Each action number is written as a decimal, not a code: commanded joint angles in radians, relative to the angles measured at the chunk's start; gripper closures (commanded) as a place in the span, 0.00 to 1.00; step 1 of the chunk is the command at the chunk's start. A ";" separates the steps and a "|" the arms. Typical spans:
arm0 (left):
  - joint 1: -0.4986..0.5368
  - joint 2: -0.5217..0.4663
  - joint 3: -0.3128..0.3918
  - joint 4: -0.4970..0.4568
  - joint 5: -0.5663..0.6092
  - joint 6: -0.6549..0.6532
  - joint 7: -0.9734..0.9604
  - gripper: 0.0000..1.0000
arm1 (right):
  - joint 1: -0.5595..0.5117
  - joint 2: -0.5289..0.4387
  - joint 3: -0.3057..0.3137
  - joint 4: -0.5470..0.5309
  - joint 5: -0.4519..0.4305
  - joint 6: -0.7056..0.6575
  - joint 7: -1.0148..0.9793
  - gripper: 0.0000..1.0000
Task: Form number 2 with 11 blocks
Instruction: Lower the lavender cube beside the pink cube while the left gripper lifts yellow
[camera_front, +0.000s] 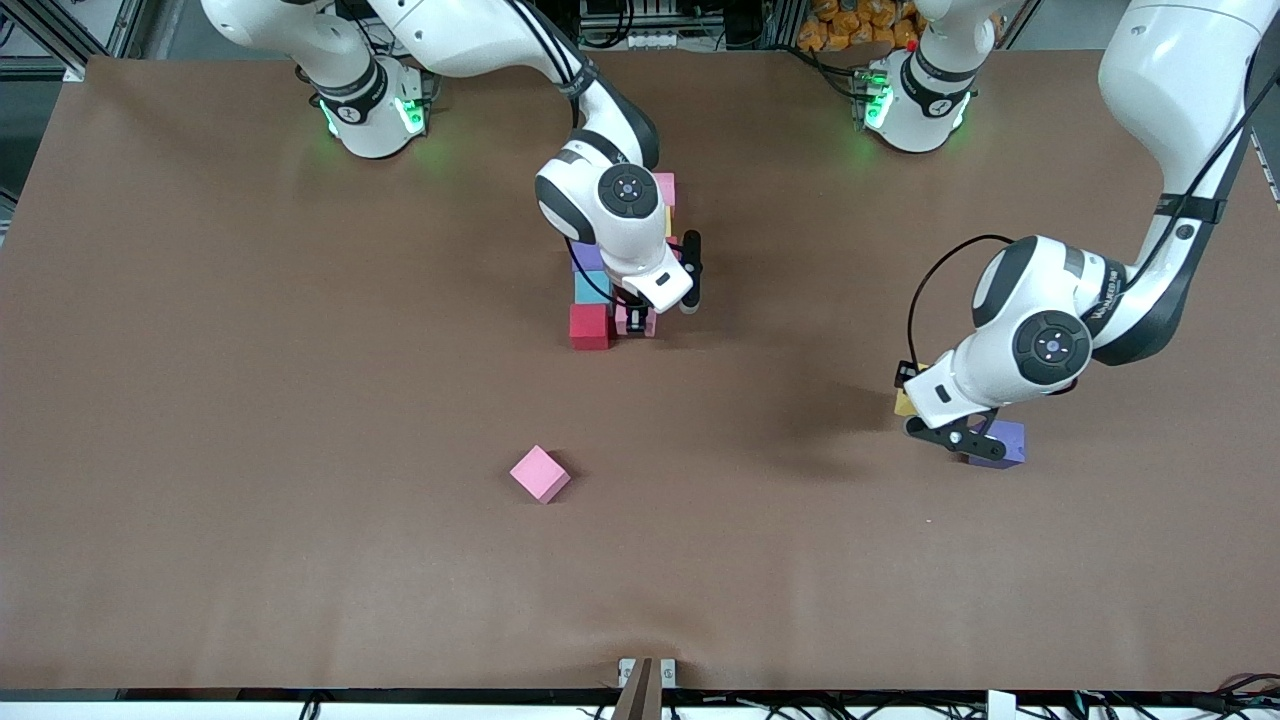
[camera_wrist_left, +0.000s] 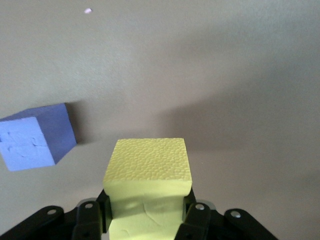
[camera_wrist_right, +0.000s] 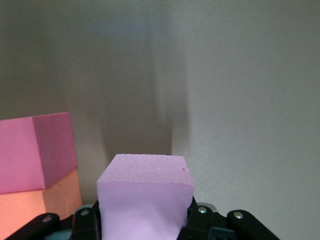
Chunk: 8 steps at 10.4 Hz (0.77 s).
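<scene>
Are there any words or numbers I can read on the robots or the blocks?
There is one bit of printing on the left arm, along the dark band by its wrist, but it is too small and blurred to read.
None on the yellow block, purple block, pink block or table.

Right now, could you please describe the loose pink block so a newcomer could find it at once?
Start at the cluster of blocks mid-table under the right tool. Come toward the front camera onto bare table: the pink block sits there alone, turned diamond-wise, touching nothing, in neither tool.
</scene>
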 joint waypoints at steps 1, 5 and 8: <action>-0.008 0.000 -0.002 0.020 0.016 -0.022 -0.011 0.54 | 0.007 0.008 -0.003 -0.001 0.012 0.018 -0.017 0.46; -0.220 -0.031 0.194 0.029 -0.062 -0.022 -0.011 0.54 | 0.004 0.017 -0.003 0.000 0.005 0.036 -0.051 0.47; -0.323 -0.038 0.300 0.031 -0.153 -0.022 -0.014 0.54 | 0.001 0.023 -0.003 -0.001 0.003 0.038 -0.097 0.47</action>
